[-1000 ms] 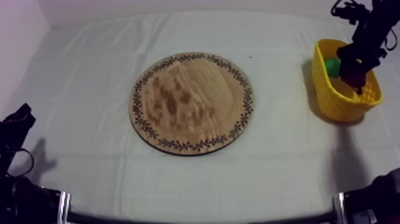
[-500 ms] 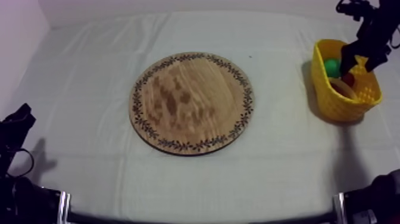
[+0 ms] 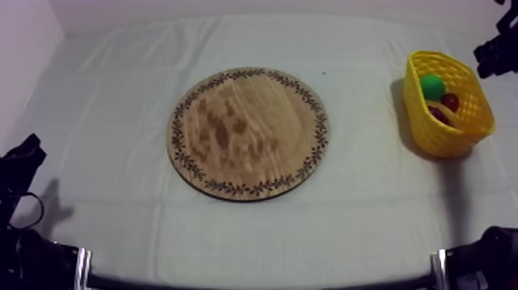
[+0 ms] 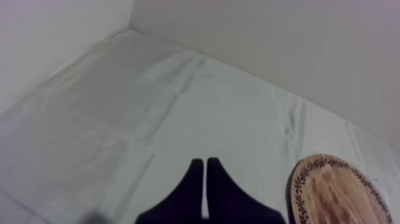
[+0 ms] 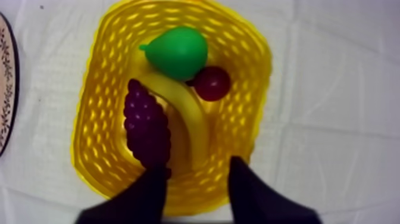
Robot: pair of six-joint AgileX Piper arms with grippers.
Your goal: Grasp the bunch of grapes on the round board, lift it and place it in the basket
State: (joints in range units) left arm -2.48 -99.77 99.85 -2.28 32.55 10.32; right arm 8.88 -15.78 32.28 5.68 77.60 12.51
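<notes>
Right up close on the right wrist view: right gripper [image 5: 197, 170], two black fingers spread wide, nothing between them, pinching nothing, poised above the near rim of the yellow basket [image 5: 262, 65]. Just past the fingertips, down in the basket: bunch of grapes [image 5: 146, 128], dark purple, lying lengthwise along one side. Hard against it, banana [image 5: 189, 116], curving through the middle. Further in, small red fruit [image 5: 212, 83], just beside the banana's far end. Then the green pear [image 5: 177, 52] at the far end of the basket, stem toward the basket wall. Off beside the basket, a sliver of the wooden board [image 5: 5, 89] on the grey-white cloth [image 5: 333, 89].

Over to the left wrist view: left gripper [image 4: 205, 173], fingers pressed together into a narrow wedge, holding nothing, low over the cloth. Beyond and off to one side, the board's patterned rim. Farther back, plain wall [image 4: 268, 36] behind the table.

From above now: left gripper low at the near left edge. Mid-table, the round board, wood grain showing across its whole face. Well apart from it at the right side, the basket with grapes, banana, red fruit and pear all inside. Past the basket at the far right edge, the right gripper, apart from basket and fruit alike.
</notes>
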